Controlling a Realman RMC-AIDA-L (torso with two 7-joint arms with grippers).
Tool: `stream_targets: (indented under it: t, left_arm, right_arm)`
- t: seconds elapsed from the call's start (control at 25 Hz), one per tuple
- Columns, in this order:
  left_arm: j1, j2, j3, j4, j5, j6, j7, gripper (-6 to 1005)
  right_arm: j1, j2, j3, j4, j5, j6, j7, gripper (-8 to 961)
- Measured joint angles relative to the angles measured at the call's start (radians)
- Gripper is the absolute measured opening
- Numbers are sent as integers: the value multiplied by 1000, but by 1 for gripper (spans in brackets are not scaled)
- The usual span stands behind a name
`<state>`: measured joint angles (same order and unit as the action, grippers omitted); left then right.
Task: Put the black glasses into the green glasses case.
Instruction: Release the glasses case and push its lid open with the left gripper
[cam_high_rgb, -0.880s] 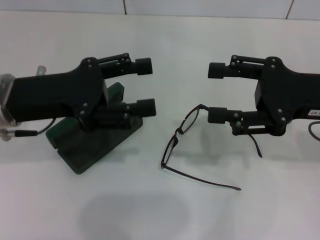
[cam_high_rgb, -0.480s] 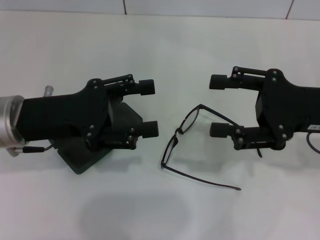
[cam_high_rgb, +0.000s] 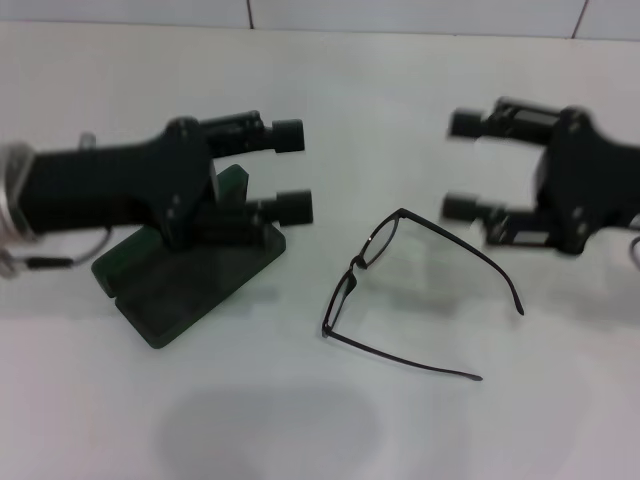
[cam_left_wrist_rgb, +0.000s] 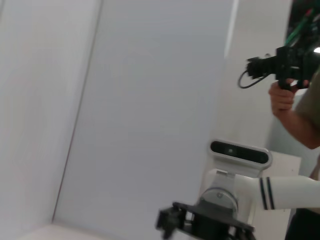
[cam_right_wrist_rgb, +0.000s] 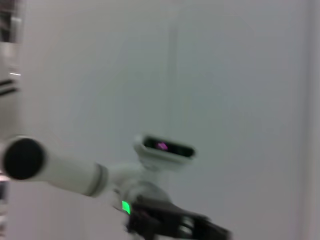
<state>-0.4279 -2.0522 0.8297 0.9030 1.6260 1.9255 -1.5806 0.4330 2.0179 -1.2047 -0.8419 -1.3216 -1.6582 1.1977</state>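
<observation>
Nearest, a broad stretch of bare white table (cam_high_rgb: 250, 420) is lying open along the near edge, with only a faint shadow on it. Just beyond, the black glasses (cam_high_rgb: 400, 290) are sitting right of centre, temples unfolded and pointing right, one reaching toward the near side, the lenses facing left; free surface is showing all around them. Left of them, with a gap between, the green glasses case (cam_high_rgb: 185, 280) is resting flat. The left gripper (cam_high_rgb: 290, 170) is hovering over the case's far end, its fingers spread wide and holding nothing. Well right, the right gripper (cam_high_rgb: 462, 165) is hanging above the table beyond the glasses, fingers likewise parted and empty, clear of the frame. Farthest off, the table is meeting a pale tiled wall (cam_high_rgb: 400, 15).
</observation>
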Motion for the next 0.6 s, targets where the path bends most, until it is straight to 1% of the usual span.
stream_targets:
  t: [0.08, 0.16, 0.24, 0.28, 0.32, 0.36, 0.44, 0.56, 0.6]
  left_arm:
    - [6, -9, 2, 140, 33, -24, -127, 821]
    - [24, -30, 7, 380, 121, -75, -304, 821]
    - [44, -39, 35, 558, 230, -130, -435, 820]
    - [56, -40, 74, 663, 323, -169, -531, 820]
    - [62, -39, 121, 739, 421, -203, -622, 820]
    - [65, -39, 162, 785, 495, -221, -679, 819]
    - [63, -39, 252, 826, 649, -253, -760, 819]
    - [65, -40, 379, 813, 813, -319, -810, 819]
    - [65, -41, 407, 802, 850, -351, -824, 819]
  right_arm:
    - [-21, -2, 44, 6, -3, 24, 0, 755]
    - [-47, -5, 84, 14, -8, 38, -1, 755]
    - [-72, -5, 113, 17, -12, 39, -2, 755]
    - [-81, -5, 119, 18, -13, 39, -2, 755]
    - [-97, -5, 128, 21, -13, 39, -3, 755]
    - [-108, -5, 135, 23, -13, 39, -3, 755]
    - [-122, -3, 149, 34, -13, 39, -10, 754]
    - [-122, -2, 156, 65, -11, 38, -28, 754]
    - [-119, -2, 156, 73, -9, 38, -31, 754]
